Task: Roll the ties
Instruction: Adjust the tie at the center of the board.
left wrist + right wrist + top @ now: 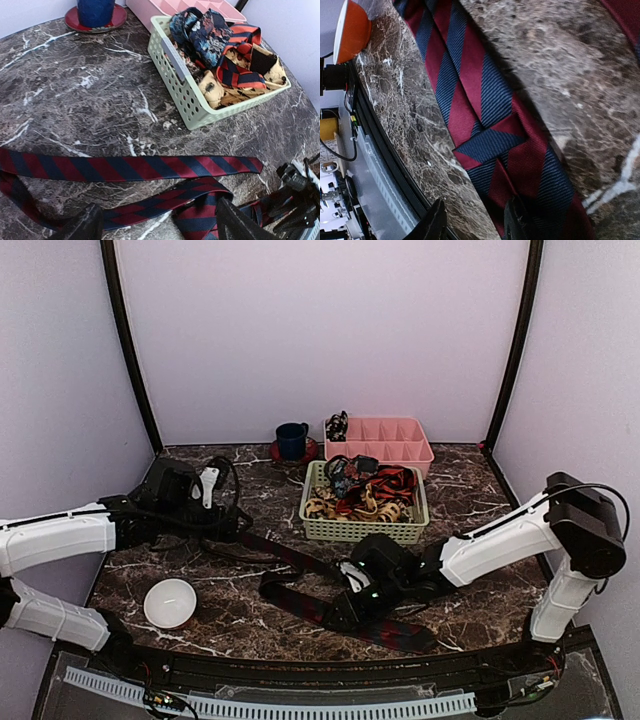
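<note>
A dark blue tie with red diagonal stripes lies unrolled and folded back on itself across the marble table. In the left wrist view the tie runs just ahead of my left gripper, which is open and empty above it. My left gripper is at the tie's left end. My right gripper hovers low over the tie's folded middle. In the right wrist view the tie's back shows, with its seam and keeper loop. My right gripper is open, one finger over the tie's edge.
A green basket holding several loose ties stands behind the tie, and also shows in the left wrist view. Behind it are a pink divided tray and a blue cup on a red saucer. A white bowl sits front left.
</note>
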Motion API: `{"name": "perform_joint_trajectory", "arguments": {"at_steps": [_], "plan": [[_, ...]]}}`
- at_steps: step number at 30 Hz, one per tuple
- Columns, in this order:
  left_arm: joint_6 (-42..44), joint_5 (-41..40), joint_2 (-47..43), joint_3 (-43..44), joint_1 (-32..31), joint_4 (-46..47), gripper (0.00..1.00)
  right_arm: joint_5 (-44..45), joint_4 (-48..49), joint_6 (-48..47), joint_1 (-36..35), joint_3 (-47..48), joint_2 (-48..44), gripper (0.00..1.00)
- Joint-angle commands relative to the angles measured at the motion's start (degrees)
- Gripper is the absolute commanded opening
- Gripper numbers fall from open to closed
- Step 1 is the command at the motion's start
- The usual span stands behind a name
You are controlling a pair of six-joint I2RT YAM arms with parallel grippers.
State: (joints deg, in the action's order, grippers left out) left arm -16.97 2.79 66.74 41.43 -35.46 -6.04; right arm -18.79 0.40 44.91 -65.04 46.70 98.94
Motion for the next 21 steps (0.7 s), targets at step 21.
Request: {"name": "perform_joint_trajectory", "arguments": {"at_steps": [21], "plan": [[3.9, -2.3, 12.8, 2.5, -3.0, 0.2, 0.68, -2.5, -19.6, -3.1, 30.9, -15.5, -38.7, 0.39]]}}
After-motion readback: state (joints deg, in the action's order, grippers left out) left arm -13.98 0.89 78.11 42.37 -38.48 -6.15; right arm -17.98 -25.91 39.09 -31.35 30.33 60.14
